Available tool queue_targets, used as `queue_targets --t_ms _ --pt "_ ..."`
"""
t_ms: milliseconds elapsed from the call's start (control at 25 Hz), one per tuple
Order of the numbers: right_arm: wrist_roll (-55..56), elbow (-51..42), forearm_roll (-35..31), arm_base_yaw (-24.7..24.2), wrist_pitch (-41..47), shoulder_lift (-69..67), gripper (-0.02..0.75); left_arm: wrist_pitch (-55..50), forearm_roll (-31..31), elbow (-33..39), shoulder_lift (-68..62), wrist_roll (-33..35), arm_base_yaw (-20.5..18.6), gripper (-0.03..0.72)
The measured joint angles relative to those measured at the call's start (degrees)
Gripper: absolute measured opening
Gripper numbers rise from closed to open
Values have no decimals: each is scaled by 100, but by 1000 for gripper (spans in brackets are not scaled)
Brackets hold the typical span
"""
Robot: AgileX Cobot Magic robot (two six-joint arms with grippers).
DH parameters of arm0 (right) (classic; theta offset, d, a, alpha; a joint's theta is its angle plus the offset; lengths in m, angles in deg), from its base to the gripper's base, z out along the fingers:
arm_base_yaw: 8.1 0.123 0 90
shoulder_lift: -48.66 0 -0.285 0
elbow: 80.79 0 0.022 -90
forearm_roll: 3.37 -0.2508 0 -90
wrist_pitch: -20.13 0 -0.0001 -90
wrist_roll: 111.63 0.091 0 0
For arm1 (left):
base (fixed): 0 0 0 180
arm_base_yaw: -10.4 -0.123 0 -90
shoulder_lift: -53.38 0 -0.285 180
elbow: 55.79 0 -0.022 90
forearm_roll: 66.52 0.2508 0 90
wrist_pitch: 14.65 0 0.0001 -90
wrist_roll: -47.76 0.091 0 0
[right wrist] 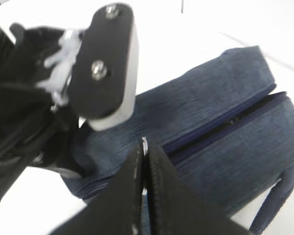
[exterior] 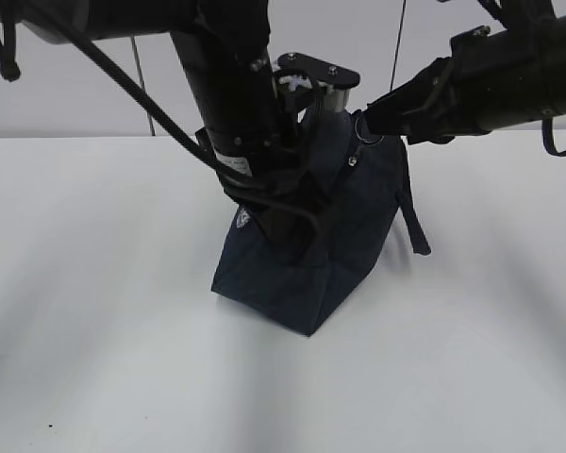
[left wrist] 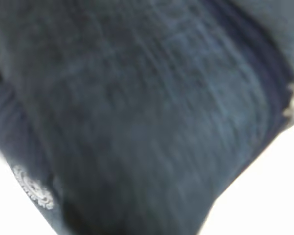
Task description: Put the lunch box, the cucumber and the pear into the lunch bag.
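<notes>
Lunch bag (exterior: 344,236) sitting on our white bench (exterior: 94,330), its round white logo (left wrist: 34,188) unreadable, our right gripper (right wrist: 146,161) pinching shut at the zipper (right wrist: 225,125), left gripper shut.

One bag, two arms, one table.

A single boxy dark navy fabric lunch bag (exterior: 311,260) stands on one white table (exterior: 94,311); it carries one small white round logo (left wrist: 33,188), one zipper line (right wrist: 225,125) along its top, one metal ring pull (exterior: 367,138) and one loop handle (exterior: 413,212) hanging in view at its side. Two black robot arms meet at the bag: one left gripper (exterior: 288,222) and one right gripper (right wrist: 145,161), its two black fingers pressed together.
</notes>
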Motion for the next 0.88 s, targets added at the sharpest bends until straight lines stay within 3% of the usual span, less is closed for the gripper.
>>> queue_targets --t_ms 240,880 --pt "0 329 -19 0 -56 -307 6 64 2 453 116 -61 -25 -5" --pt "0 1778 -66 -139 -107 -1660 6 104 89 724 450 -287 -75 -5"
